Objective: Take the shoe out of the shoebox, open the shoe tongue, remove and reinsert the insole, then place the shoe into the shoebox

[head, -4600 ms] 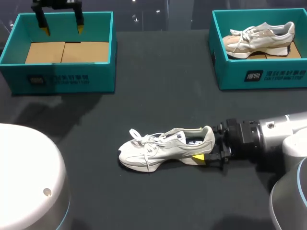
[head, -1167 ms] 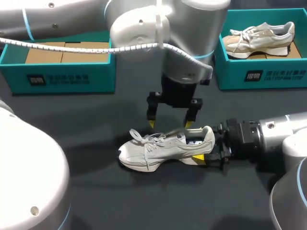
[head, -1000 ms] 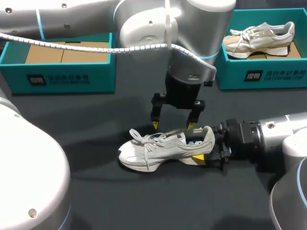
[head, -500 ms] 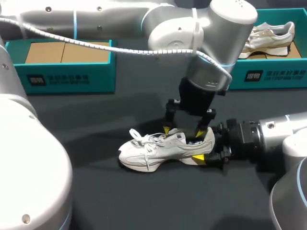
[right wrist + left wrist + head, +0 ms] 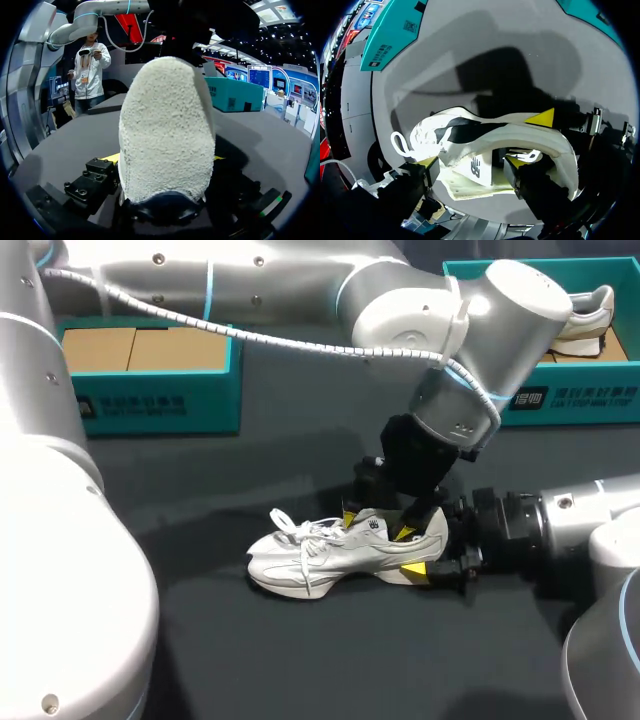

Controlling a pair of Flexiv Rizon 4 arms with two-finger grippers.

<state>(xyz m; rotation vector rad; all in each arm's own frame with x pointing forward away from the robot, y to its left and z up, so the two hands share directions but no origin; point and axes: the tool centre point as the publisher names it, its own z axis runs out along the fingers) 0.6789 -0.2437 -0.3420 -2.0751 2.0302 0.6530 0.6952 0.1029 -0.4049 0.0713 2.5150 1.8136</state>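
A white sneaker (image 5: pixel 310 555) stands upright on the dark table, toe toward the left. My right gripper (image 5: pixel 432 550) is shut on its heel; in the right wrist view the fuzzy heel (image 5: pixel 167 130) fills the space between the fingers. My left arm comes across from the left and its gripper (image 5: pixel 377 524) stands over the shoe's mouth. In the left wrist view that gripper (image 5: pixel 470 162) is open, one tip outside the upper, the other inside the opening, with the tongue (image 5: pixel 475 167) between them. A narrow gap shows beside the inner tip.
One teal shoebox (image 5: pixel 150 400) with a cardboard floor stands at the back left. A second teal shoebox (image 5: pixel 560 400) at the back right holds a beige sneaker (image 5: pixel 590 325). My left arm's forearm spans the space above the table's middle.
My left gripper has moved right and down onto the shoe's mouth, and its fingers have narrowed a little. The right gripper and the shoe have stayed put.
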